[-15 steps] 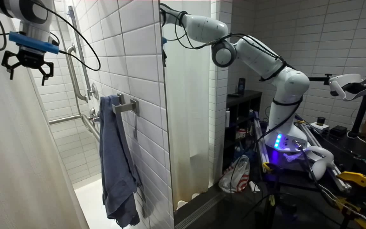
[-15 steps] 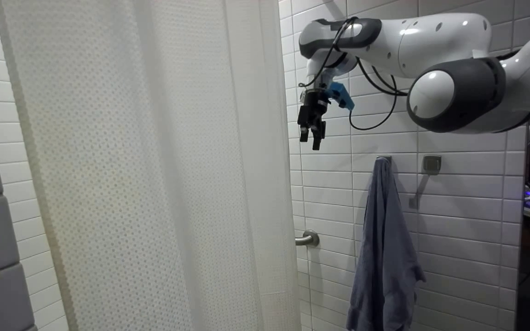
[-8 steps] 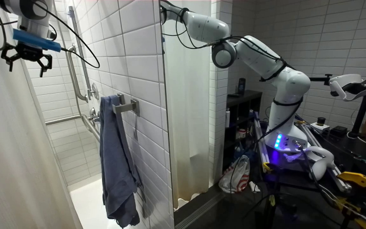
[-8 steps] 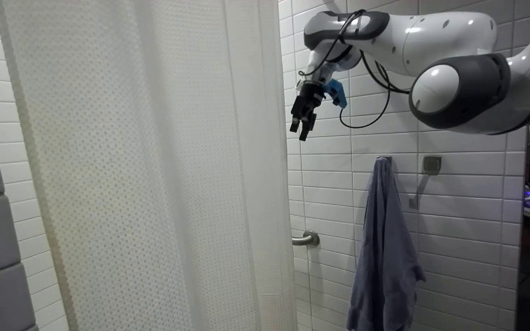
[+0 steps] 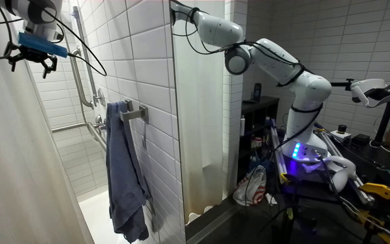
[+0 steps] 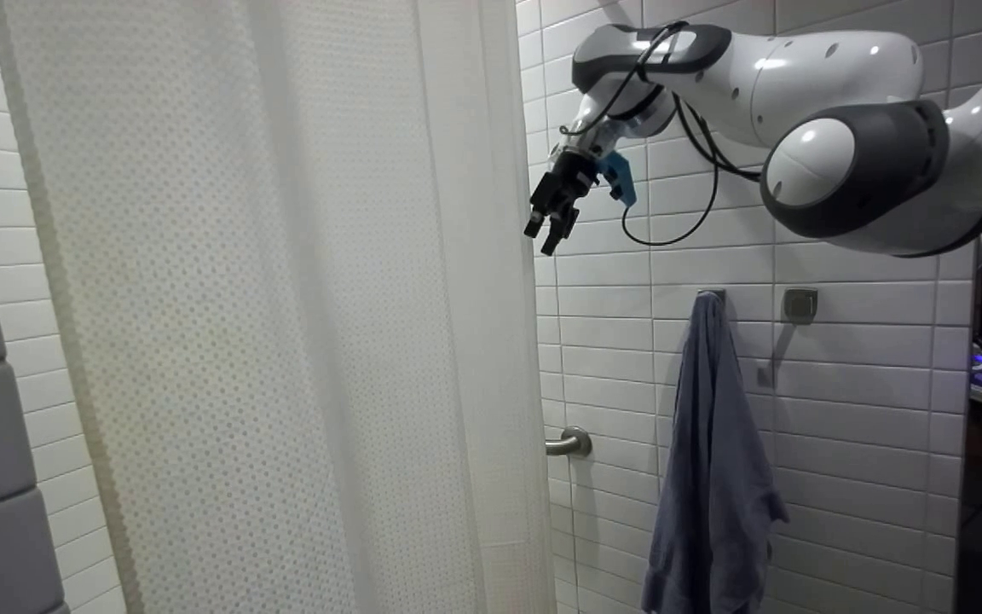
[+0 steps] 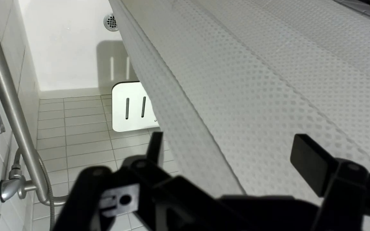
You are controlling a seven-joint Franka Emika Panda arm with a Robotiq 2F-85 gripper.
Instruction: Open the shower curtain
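Observation:
The shower curtain hangs as a tall off-white sheet with soft vertical folds, and it also fills the near side of an exterior view. High up by its free edge is my gripper, its fingers tilted down toward the cloth. In the wrist view the black fingers are spread wide, with the curtain's edge running beyond the gap between them. My gripper stands open there, and nothing appears pinched. Whether a fingertip touches the cloth I cannot tell.
A blue-grey towel hangs on the tiled wall. Steel grab bars and a white slotted seat are inside the shower. A mirror or wall edge borders the tiles near the arm.
My gripper has risen and tilted from pointing straight down to leaning toward the curtain's free edge. The fingers have stayed spread. The curtain's edge has swayed slightly.

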